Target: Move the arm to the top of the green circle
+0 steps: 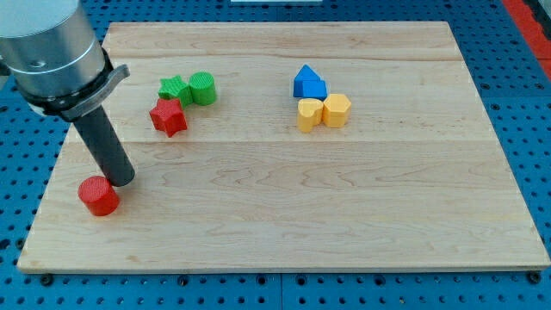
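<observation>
Red cylinder (99,196), nearest the view's bottom, standing on the wooden board (284,215) near its left edge. My tip (123,182) rests on the board just to the right of and slightly above this cylinder, close beside it; whether the two touch cannot be told. The arm carries no gripper, only the dark rod (103,146), which rises toward the view's top left into a grey metal housing (47,47).

Green circle (203,88), a short cylinder, lies toward the view's top, well apart from my tip and to its upper right. Green star (175,89) sits against the circle's left side; red star (169,116) lies just below the green star, touching or nearly so.

Second cluster, right of centre: blue triangle and blue cube close together, with a yellow heart-like block (309,113) and a yellow hexagonal block (337,110) side by side beneath them. The board lies on a blue perforated table (508,60).
</observation>
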